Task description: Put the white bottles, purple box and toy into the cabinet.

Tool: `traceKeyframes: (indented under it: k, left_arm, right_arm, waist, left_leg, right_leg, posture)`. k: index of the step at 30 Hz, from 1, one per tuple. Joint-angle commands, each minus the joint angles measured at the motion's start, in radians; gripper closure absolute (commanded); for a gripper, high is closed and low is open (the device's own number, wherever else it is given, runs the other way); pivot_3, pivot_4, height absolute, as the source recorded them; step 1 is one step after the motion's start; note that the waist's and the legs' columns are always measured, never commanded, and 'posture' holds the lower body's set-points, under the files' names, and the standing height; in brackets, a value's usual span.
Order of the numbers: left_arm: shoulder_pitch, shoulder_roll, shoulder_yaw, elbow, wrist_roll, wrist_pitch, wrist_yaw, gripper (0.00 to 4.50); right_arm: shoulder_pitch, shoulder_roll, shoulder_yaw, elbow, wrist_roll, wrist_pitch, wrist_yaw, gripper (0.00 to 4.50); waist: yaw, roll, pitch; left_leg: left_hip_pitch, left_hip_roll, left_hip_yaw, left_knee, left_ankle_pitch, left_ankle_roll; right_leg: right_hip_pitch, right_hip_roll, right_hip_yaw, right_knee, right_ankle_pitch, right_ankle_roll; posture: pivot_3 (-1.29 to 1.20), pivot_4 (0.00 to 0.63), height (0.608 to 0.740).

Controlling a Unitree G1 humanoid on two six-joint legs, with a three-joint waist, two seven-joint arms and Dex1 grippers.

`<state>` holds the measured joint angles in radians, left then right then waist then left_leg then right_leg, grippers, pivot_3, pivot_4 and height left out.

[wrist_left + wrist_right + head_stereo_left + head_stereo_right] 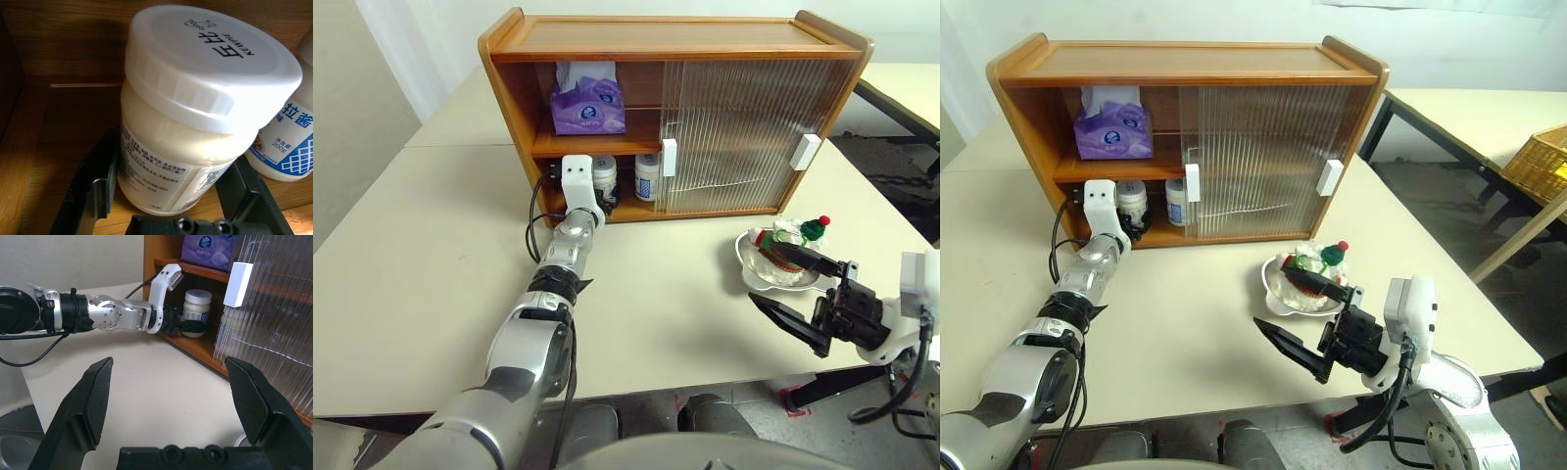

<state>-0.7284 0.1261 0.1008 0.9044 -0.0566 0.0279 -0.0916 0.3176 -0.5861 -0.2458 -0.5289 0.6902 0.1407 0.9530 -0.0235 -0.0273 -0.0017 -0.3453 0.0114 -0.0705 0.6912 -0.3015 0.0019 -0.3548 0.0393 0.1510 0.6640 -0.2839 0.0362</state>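
Left eye view: the purple box (588, 100) is seen on the cabinet (675, 117) upper shelf, two white bottles (648, 176) below, the toy (790, 243) outside on its white dish (750, 262). One bottle (195, 112) is bracketed by the left gripper (168, 196); contact is unclear. The right gripper (173, 401) is spread wide, empty.

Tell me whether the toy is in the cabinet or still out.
Out. The toy lies on its white dish on the table, in front of the cabinet, near the right gripper.
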Motion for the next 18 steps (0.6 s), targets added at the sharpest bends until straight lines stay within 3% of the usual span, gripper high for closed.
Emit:
traceKeyframes:
  k: [1,4,14,18]
  left_arm:
    - [-0.008,0.004,0.006,0.047,0.005,0.030,0.018,0.67]
    - [-0.013,0.001,0.003,0.056,0.008,0.028,0.018,0.04]
    - [-0.018,-0.004,0.002,0.059,0.005,0.027,0.011,0.04]
    - [0.031,0.002,-0.002,-0.019,-0.002,0.039,-0.017,0.04]
  right_arm:
    - [0.002,-0.003,0.000,0.001,-0.009,-0.002,-0.001,0.00]
    - [0.004,-0.003,0.000,0.001,-0.011,-0.003,-0.001,0.00]
    - [0.002,-0.008,-0.007,0.007,-0.014,-0.008,0.005,0.00]
    - [0.006,-0.007,-0.009,0.008,-0.012,-0.009,0.007,0.00]
  waist:
    - [-0.001,0.000,0.000]
    - [-0.002,0.000,0.000]
    - [-0.002,0.000,0.000]
    - [-0.002,0.000,0.000]
  left_leg:
    - [0.000,0.000,0.000,0.000,0.000,0.000]
    - [0.000,-0.001,-0.001,0.000,0.000,0.000]
    - [-0.002,-0.002,-0.001,0.000,0.000,0.001]
    - [-0.002,-0.002,-0.001,0.000,0.000,0.001]
  right_leg:
    - [0.000,0.000,0.000,0.000,0.000,0.000]
    - [0.000,0.000,0.000,0.000,0.000,0.000]
    - [0.000,0.000,0.001,0.000,0.000,0.000]
    - [-0.001,0.000,0.001,0.000,0.000,0.000]
  posture:
    - [-0.06,0.000,0.740]
    - [-0.06,0.000,0.740]
    - [-0.06,0.000,0.740]
    - [-0.05,0.000,0.740]
